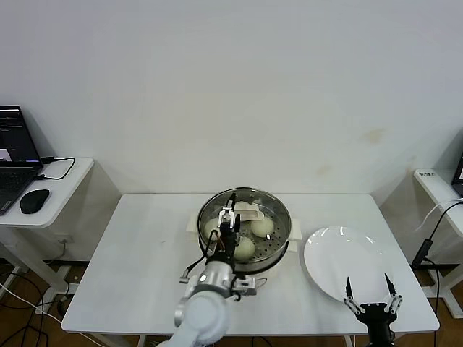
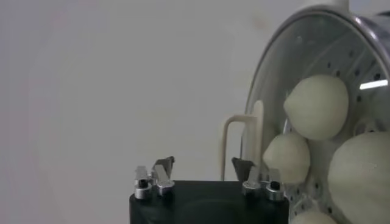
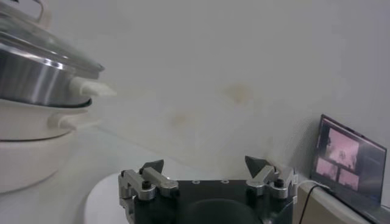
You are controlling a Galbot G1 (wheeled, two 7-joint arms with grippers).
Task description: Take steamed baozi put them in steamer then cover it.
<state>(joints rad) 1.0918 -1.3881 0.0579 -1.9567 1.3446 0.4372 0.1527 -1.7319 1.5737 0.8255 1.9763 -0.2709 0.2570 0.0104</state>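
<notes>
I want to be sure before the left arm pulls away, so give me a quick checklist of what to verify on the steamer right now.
1. Baozi inside the steamer: ok.
2. Cover sitting on the steamer: ok.
3. Left gripper open, fingers apart beside the cover's handle: ok.
4. Plate emptied of baozi: ok.
5. Right gripper open, parked near the plate: ok.
6. Cover seated evenly all round: cannot tell.
</notes>
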